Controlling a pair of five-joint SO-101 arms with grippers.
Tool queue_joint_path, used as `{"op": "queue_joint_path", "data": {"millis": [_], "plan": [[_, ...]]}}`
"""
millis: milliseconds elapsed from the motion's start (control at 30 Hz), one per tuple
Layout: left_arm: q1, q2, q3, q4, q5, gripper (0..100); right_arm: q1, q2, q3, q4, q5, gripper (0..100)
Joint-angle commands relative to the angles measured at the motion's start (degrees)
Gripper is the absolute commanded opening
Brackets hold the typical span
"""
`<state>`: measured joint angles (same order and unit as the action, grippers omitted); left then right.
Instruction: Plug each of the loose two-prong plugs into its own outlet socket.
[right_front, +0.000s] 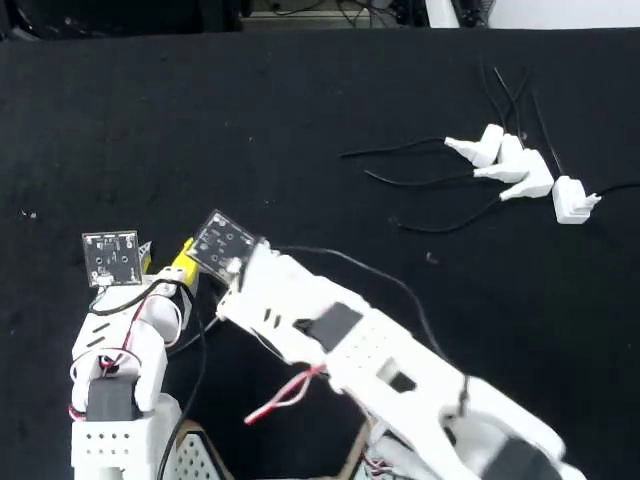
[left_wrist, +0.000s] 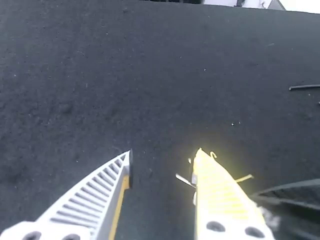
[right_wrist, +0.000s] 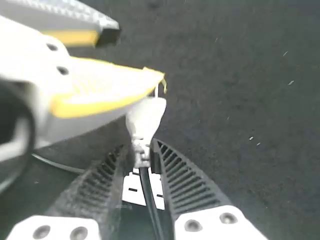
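Note:
My right gripper (right_wrist: 140, 146) is shut on a white two-prong plug (right_wrist: 145, 117), whose black cable (right_wrist: 150, 210) runs back between the black fingers. The plug's prongs point at the tip of the left arm's yellow finger (right_wrist: 110, 85). My left gripper (left_wrist: 164, 154) is open over bare black table, and a metal prong (left_wrist: 183, 180) shows beside its yellow finger (left_wrist: 220, 195). In the high view both grippers meet at the near left, the left gripper (right_front: 185, 262) next to the right gripper (right_front: 232, 268). Several more white plugs (right_front: 515, 162) with black cords lie at the far right.
A white block-shaped piece (right_front: 572, 198) with a cord lies just right of the plug cluster. The right arm's black camera cable (right_front: 350, 262) curves along the arm towards the near right. The table's far edge runs along the top.

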<state>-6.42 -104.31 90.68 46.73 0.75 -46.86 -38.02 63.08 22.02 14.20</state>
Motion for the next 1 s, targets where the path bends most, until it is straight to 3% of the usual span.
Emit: {"op": "queue_joint_path", "data": {"millis": [0,500,967], "plan": [[0.31,-0.18,-0.31,-0.44,-0.79,21,-0.53,-10.68,0.92,2.2,-0.09,1.1],[0.31,-0.18,-0.13,-0.18,-0.44,21,-0.44,-10.51,1.63,1.85,-0.62,1.1],[1.01,-0.18,-0.48,4.84,-0.7,21,-0.26,-10.24,1.71,-0.09,-3.43,1.1]]}}
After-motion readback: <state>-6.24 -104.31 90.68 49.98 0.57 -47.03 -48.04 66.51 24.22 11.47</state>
